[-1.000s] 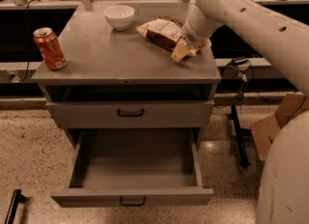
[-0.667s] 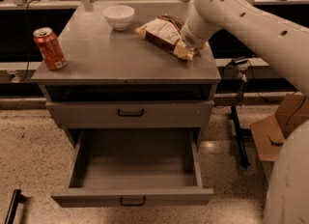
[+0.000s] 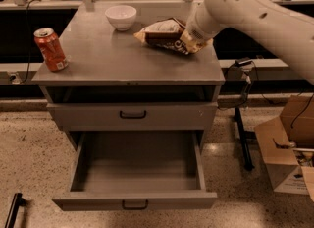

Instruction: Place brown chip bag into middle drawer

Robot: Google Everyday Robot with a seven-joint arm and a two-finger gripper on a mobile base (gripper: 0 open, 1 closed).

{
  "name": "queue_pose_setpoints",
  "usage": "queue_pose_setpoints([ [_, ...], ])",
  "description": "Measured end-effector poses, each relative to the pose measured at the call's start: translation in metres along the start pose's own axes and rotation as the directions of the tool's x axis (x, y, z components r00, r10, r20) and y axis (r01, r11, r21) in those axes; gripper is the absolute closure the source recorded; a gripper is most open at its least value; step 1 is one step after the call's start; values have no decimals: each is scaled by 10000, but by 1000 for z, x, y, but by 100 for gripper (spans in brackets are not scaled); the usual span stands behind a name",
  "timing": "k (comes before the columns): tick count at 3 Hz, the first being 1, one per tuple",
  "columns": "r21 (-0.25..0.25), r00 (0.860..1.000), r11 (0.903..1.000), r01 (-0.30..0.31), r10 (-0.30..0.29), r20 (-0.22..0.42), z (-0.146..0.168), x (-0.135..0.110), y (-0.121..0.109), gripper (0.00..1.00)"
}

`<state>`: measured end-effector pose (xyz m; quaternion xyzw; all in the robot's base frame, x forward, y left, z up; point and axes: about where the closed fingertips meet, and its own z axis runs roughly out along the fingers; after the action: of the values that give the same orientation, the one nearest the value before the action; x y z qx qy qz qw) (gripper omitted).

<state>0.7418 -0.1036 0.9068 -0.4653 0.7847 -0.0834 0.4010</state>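
— Grey cabinet (image 3: 122, 67) on speckled floor (image 3: 29, 143): items?
— Top, back right: brown chip bag (image 3: 162, 35), lying down. Gripper (image 3: 195, 39) at the bag's right end, under the white arm (image 3: 255, 11); its grip cannot be told. Top, left edge: orange soda can (image 3: 50, 49), upright. Top, back: white bowl (image 3: 121, 16). Bottom: middle drawer (image 3: 137, 203), pulled out.
— Change from 0.7 s ago?
— Bag's right end has shifted slightly rightward; can, bowl and drawer unmoved.
— Legible print?
— Bag panel and can label too small to read.

gripper (image 3: 192, 45) at the bag's right end, under white arm (image 3: 245, 11) | brown chip bag (image 3: 164, 38) at gripper: dark brown, white panel, pale yellow ends | bowl (image 3: 121, 16) left of gripper: white | soda can (image 3: 50, 49) far left: orange-red (silver top) | middle drawer (image 3: 135, 200) below gripper: grey, black handle
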Motion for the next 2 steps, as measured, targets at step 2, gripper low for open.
queue_pose_setpoints([
  [2, 589, 9614, 9982, -101, -66, 2752, -86, -29, -23, 100],
])
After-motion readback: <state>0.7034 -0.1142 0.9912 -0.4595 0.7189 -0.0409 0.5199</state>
